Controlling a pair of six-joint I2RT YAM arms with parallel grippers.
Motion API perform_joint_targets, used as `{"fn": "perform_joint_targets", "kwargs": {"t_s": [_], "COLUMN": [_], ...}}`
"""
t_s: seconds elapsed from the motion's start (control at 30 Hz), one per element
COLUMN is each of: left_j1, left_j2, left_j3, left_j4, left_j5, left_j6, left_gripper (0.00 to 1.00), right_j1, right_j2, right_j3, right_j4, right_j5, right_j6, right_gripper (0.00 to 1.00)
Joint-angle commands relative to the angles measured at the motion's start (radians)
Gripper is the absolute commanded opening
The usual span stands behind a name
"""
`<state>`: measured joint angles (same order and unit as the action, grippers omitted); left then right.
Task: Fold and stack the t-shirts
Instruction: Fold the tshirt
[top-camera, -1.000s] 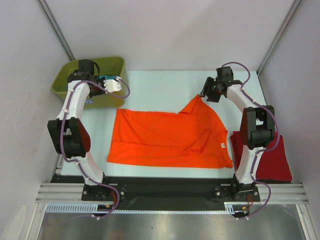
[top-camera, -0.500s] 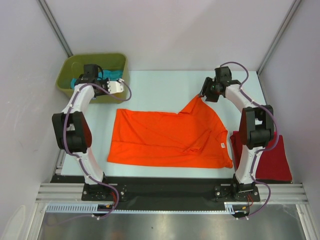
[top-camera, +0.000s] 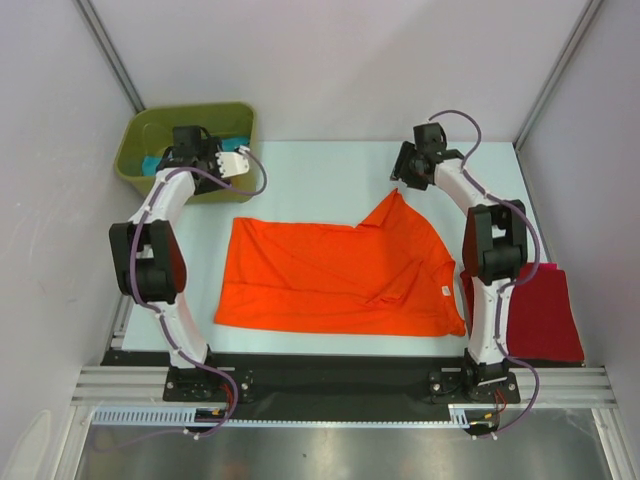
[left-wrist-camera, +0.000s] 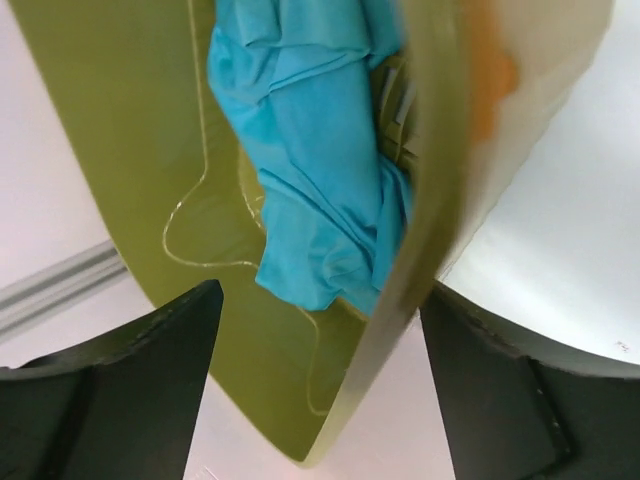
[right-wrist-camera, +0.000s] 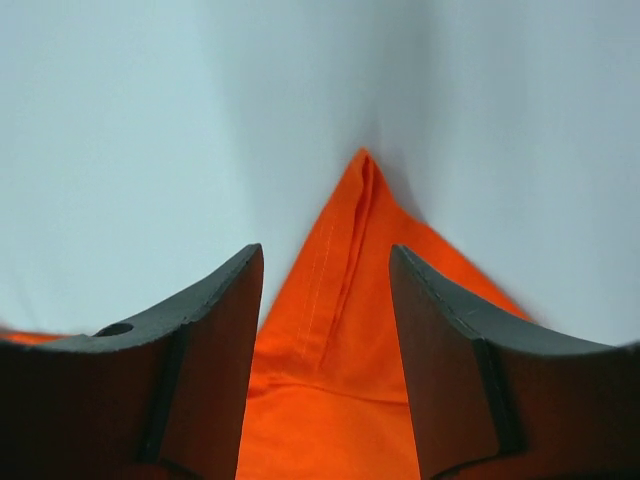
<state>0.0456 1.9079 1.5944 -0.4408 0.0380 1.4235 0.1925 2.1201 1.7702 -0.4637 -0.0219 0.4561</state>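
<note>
The pale tabletop (top-camera: 320, 170) carries everything you are working with. The orange t-shirt (top-camera: 330, 270) lies spread across its middle, mostly flat. Its far right corner rises to a point and a few creases run toward the near right.

The dark red t-shirt (top-camera: 545, 320) lies at the near right edge of the tabletop, just beside the orange one and partly hidden behind your right arm. The olive-green bin (top-camera: 140, 135) stands at the far left corner. The teal t-shirt (left-wrist-camera: 310, 170) lies crumpled inside it, against the wall nearest the tabletop's middle.

Your left gripper (left-wrist-camera: 320, 290) hangs over the bin with its jaws spread wide and holds nothing. The teal cloth and the bin's rim show in the gap below it.

Your right gripper (right-wrist-camera: 325, 250) sits at the far side of the tabletop, just behind the orange shirt's pointed corner. Its jaws are parted and clamp no cloth, and the corner's tip lies on the tabletop in the gap between them.

The small white neck label (top-camera: 441, 290) shows on the orange shirt near its right edge.
</note>
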Motion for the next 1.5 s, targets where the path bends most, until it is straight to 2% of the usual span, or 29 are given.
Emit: {"fn": "perform_joint_targets", "kwargs": {"t_s": [0.0,0.1,0.17,0.23,0.33,0.47,0.53,0.57,0.6,0.63,0.67,0.7,0.83,0.97,1.13,1.23,1.37,1.47], "left_j1": [0.023,0.022,0.022,0.023,0.023,0.022,0.019,0.013,0.008,0.004,-0.004,-0.01,-0.018,-0.021,-0.038,-0.038,-0.092,-0.092], "left_j2": [-0.091,-0.131,-0.156,-0.188,-0.213,-0.236,-0.256,-0.262,-0.274,-0.277,-0.276,-0.271,-0.268,-0.259,-0.188,-0.161,-0.11,-0.15], "left_j3": [0.029,0.027,0.022,0.019,0.019,0.036,0.041,0.038,0.015,-0.003,-0.025,-0.077,-0.217,-0.29,-0.31,-0.343,-0.341,-0.437], "left_j4": [0.024,-0.059,-0.084,-0.119,-0.156,-0.216,-0.307,-0.34,-0.379,-0.389,-0.404,-0.401,-0.261,-0.09,0.033,0.125,0.134,0.183], "left_j5": [0.002,0.036,0.055,0.071,0.106,0.154,0.215,0.227,0.238,0.25,0.253,0.249,0.162,0.122,0.114,0.099,0.115,0.195], "left_j6": [-0.046,-0.101,-0.136,-0.19,-0.247,-0.346,-0.382,-0.396,-0.443,-0.475,-0.501,-0.532,-0.641,-0.725,-0.827,-0.868,-0.838,-0.697], "left_gripper": [0.87,0.95,0.96,0.97,0.99,0.98,0.92,0.77,0.67,0.6,0.51,0.49,0.5,0.65,0.64,0.63,0.57,0.57], "right_j1": [0.007,0.01,0.01,0.01,0.012,0.013,0.015,0.015,0.013,0.012,0.013,0.012,0.012,0.015,0.03,0.028,0.031,0.032], "right_j2": [0.086,0.151,0.185,0.228,0.282,0.334,0.34,0.342,0.344,0.344,0.337,0.33,0.262,0.137,-0.079,-0.167,-0.25,-0.304], "right_j3": [0.122,0.194,0.231,0.286,0.342,0.391,0.391,0.391,0.393,0.396,0.402,0.4,0.379,0.266,0.002,-0.084,-0.173,-0.235], "right_j4": [-0.053,-0.079,-0.105,-0.115,-0.104,-0.121,-0.115,-0.112,-0.112,-0.118,-0.128,-0.133,-0.141,-0.103,-0.007,0.034,0.043,0.056], "right_j5": [0.079,0.1,0.117,0.117,0.053,0.056,0.051,0.051,0.053,0.057,0.065,0.076,0.083,0.062,0.057,0.059,0.062,0.074], "right_j6": [0.0,-0.004,-0.004,-0.011,-0.029,-0.02,-0.017,-0.014,-0.013,-0.01,-0.005,0.001,-0.016,-0.034,-0.03,0.001,0.032,0.035], "right_gripper": [0.58,0.55,0.5,0.5,0.46,0.33,0.27,0.22,0.19,0.14,0.03,0.0,0.0,0.0,0.0,0.0,0.0,0.0]}}
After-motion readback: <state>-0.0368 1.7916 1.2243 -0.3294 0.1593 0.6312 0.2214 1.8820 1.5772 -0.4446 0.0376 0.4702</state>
